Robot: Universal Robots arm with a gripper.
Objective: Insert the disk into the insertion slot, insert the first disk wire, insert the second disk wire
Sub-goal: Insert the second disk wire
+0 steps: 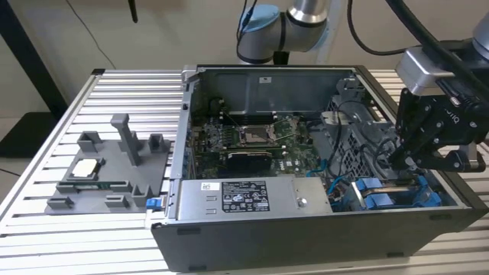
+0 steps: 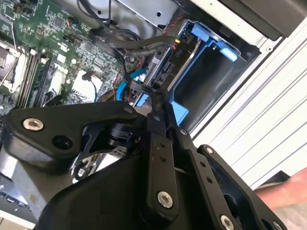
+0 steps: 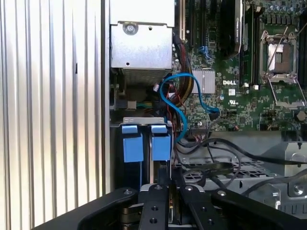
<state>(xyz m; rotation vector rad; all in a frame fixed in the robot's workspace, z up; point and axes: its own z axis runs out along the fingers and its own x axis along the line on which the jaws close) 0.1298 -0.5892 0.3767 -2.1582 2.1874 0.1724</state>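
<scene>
One gripper (image 1: 413, 163) hung over the insertion slot (image 1: 397, 197) with blue rails at the open computer case's (image 1: 306, 240) corner; fingers together, grasp contents could not be told.

Green motherboard (image 1: 252, 140) studded with black chips and a silver processor socket (image 3: 279, 57), inside a dark grey computer case (image 1: 306, 240). Bright blue drive-carrier tabs (image 3: 144, 142) beside a looping blue data cable (image 3: 180, 112). Grey power-supply box (image 1: 252, 197) with a white-and-black sticker. Black gripper (image 1: 416, 157) over ribbed silver table slats (image 1: 46, 154).
</scene>
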